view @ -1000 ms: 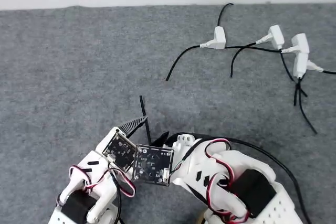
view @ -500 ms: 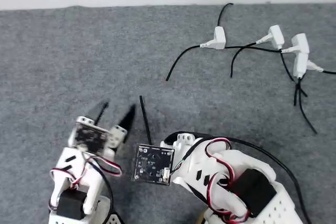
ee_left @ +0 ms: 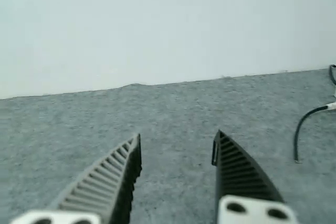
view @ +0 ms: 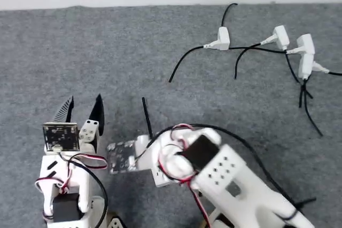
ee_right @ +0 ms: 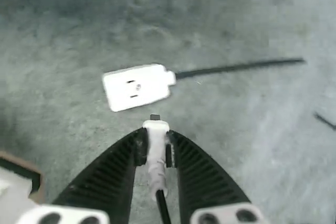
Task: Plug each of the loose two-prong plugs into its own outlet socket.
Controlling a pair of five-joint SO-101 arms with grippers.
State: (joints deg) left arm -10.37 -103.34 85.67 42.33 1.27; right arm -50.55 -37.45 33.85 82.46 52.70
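Right gripper (ee_right: 156, 148) was clamped on a white plug (ee_right: 155, 128), its tip aimed at the socket (ee_right: 137, 86) lying just ahead on the desk (ee_right: 262, 129). Left gripper (ee_left: 178, 142) gaped, empty. Insertion step, by my reckoning: next, square the prongs to the slots and push in.

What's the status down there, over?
Left jaws open, empty. Right jaws shut on plug, pointed at white socket, not touching. Nothing between them.

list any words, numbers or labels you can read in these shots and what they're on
No text can be read in any view.
The outlet socket: plain white face, only its slots, no print that shows.
The left wrist board and right wrist board: any print is too small to read.
The white connectors at the far side: no markings visible.
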